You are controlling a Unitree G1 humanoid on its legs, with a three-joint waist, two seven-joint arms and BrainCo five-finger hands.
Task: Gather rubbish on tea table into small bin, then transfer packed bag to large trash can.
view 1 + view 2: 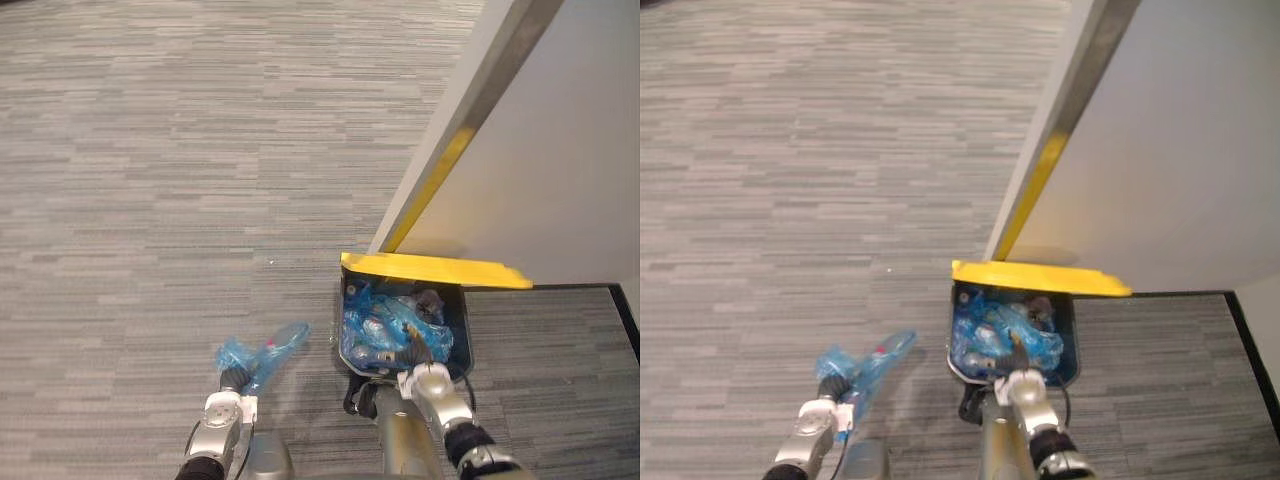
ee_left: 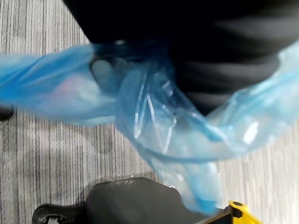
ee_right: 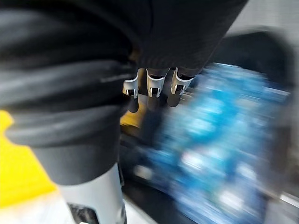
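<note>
The large trash can [image 1: 463, 335] stands on the carpet with its yellow lid [image 1: 430, 269] swung up. Crumpled blue bags [image 1: 385, 325] fill the inside. My left hand [image 1: 233, 379] hovers left of the can, shut on a small packed blue bag [image 1: 265, 350] that sticks out past it over the floor; in the left wrist view the blue bag [image 2: 163, 121] drapes around the hand. My right hand [image 1: 428, 380] is at the can's near rim; the right wrist view shows its fingers [image 3: 152, 87] curled above the blue bags [image 3: 219, 140], holding nothing I can see.
A tall grey panel [image 1: 560, 150] with a yellow strip along its edge [image 1: 440, 180] rises right behind the can. Striped grey carpet [image 1: 180, 180] stretches to the left and ahead. A black border [image 1: 625, 315] runs along the floor at the far right.
</note>
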